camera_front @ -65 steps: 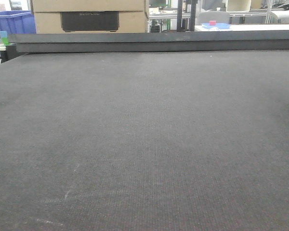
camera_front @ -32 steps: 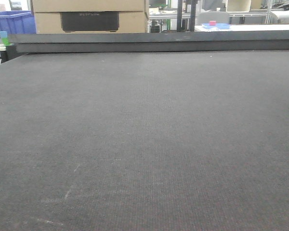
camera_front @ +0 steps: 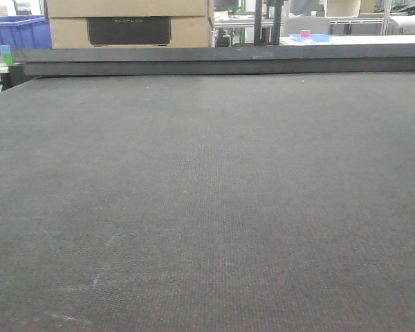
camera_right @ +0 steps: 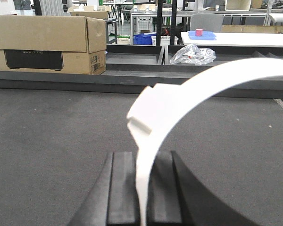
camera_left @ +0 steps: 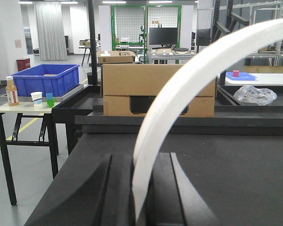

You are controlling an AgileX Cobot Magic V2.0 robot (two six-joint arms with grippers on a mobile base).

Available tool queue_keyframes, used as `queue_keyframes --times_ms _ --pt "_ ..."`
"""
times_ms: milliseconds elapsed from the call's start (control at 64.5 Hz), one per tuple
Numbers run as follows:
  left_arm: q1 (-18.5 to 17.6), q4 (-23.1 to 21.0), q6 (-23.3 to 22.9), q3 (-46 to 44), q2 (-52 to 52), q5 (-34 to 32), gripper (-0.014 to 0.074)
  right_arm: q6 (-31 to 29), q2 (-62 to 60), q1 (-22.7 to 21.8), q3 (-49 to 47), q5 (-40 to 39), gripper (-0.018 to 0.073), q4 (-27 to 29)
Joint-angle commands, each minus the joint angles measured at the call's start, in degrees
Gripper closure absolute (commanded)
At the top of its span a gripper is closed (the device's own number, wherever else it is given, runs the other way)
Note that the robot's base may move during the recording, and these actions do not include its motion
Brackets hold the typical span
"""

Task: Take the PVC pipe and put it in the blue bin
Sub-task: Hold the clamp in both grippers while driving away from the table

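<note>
In the left wrist view a white curved PVC pipe [camera_left: 188, 77] arcs up and to the right out of my left gripper [camera_left: 142, 159], whose black fingers [camera_left: 118, 188] are shut on its lower end. The right wrist view shows a white curved PVC pipe [camera_right: 198, 87] with a notched step, pinched between the fingers [camera_right: 122, 188] of my right gripper [camera_right: 141, 156]. The blue bin [camera_left: 47, 77] stands behind a small table off the left of the mat, and shows in the front view as the blue bin [camera_front: 17, 31]. Neither gripper nor any pipe appears in the front view.
The dark mat [camera_front: 207, 194] ends at a raised black rail [camera_front: 221, 61]. Behind the rail sit a cardboard box [camera_left: 158, 89] and a crumpled plastic bag [camera_left: 254, 94]. A bottle [camera_left: 11, 91] and cups stand beside the bin. A red cube on a blue tray [camera_right: 198, 33] lies far back.
</note>
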Motion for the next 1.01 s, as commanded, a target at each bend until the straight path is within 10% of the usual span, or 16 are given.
queue_keyframes --times_ms 0,992 --pt "0.2 0.0 -0.2 -0.1 -0.4 -0.9 0.0707 -0.3 -0.3 0.0 0.1 -0.6 0.0715 -0.3" --pt "0.2 0.0 -0.2 -0.1 -0.4 -1.2 0.0707 -0.3 -0.3 0.0 0.1 -0.7 0.0715 -0.3"
